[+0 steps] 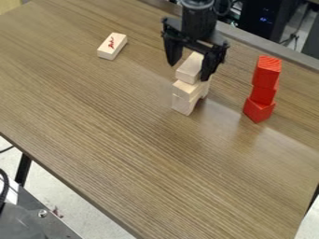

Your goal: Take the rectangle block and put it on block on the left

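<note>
Closest to the camera, the table [205, 186] runs broad and flat, its near left edge cutting down on a slant. You have the gripper [188, 72] over the middle of the far half, fingers spread, one on each side of the top block [190, 68]. That looks like your rectangle, lying on the pale stack [185, 97]. I judge you're at the grasp: lined up, with the close, lift, carry and set-down all left to do.

Out to the left, well apart, lies the lone block [112, 45], flat, with red marks on its face; I take it as your target, with nothing on it. The red stack [262, 88] stands on the other side, near enough that you should lift straight up and swing left, away from it. Mind the far edge behind the gripper; your wider room is toward the camera.
</note>
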Controlling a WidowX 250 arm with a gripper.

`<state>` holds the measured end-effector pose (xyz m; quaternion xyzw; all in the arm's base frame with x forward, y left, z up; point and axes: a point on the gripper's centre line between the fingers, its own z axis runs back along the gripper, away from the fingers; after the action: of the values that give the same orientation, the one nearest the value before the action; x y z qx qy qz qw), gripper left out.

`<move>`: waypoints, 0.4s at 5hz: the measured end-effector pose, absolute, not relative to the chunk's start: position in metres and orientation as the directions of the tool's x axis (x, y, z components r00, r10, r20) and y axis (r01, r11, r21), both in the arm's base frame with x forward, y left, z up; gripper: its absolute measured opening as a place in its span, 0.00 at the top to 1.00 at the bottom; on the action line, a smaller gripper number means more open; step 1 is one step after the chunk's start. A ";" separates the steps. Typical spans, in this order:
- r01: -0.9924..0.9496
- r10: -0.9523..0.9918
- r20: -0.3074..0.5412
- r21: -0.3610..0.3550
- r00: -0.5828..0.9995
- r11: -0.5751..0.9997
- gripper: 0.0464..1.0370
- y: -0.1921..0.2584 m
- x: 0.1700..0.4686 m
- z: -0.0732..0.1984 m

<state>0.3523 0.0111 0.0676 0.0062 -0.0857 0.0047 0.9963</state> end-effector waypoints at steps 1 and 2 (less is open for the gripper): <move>-0.013 0.011 0.178 0.011 0.984 1.000 0.35 0.012 0.354 0.068; -0.016 0.014 0.180 0.007 0.984 1.000 0.48 0.011 0.354 0.068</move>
<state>0.3536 0.0111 0.0684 0.0044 -0.0903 0.0075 0.9959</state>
